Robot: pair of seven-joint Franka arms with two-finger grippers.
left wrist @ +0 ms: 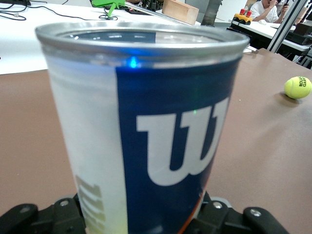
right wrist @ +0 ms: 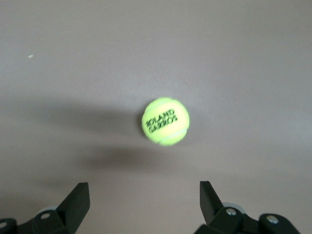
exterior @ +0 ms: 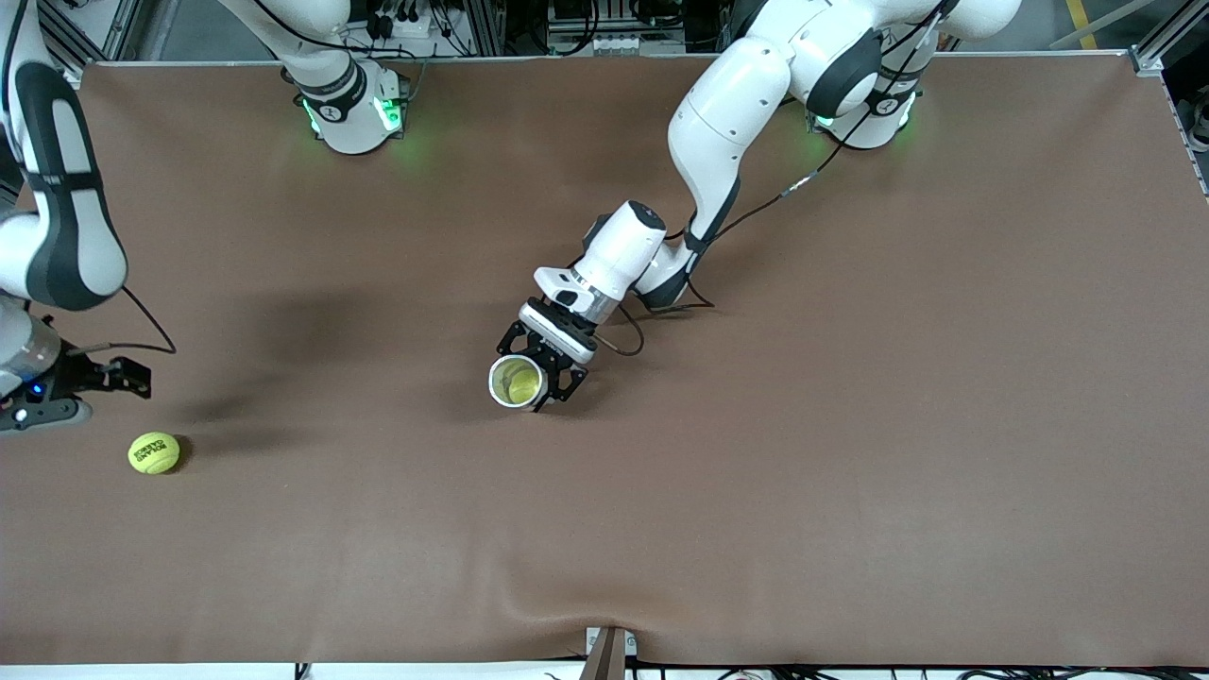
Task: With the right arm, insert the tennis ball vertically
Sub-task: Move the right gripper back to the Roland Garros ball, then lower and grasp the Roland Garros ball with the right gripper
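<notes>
Spanning the whole front view, the brown table (exterior: 850, 472) carries two white arms. The left arm (exterior: 727, 123) reaches down from its base at the top of that view, bends at the elbow and slants its forearm toward the table's middle, wrist angled low. The right arm (exterior: 57, 227) enters at its own end of the table, its upper link upright and its wrist dropping toward the mat.

The left gripper (exterior: 540, 370) is clamped on a can (exterior: 517, 382) that stands upright on the table's middle, open mouth up, with something yellow-green showing inside. In the left wrist view the can (left wrist: 146, 131) fills the picture, blue and white with a metal rim, the black fingers (left wrist: 44, 217) pressed to its middle on both sides.

The right gripper (exterior: 127, 376), a small blue light on its body, hangs well above the table with its fingers (right wrist: 75, 200) spread wide and nothing between them.

The ball (exterior: 154, 452), yellow-green with dark lettering, lies on the table at the right arm's end, well apart from the can and nearer the front camera than it. In the right wrist view the ball (right wrist: 165, 121) sits clear of the spread fingers.
</notes>
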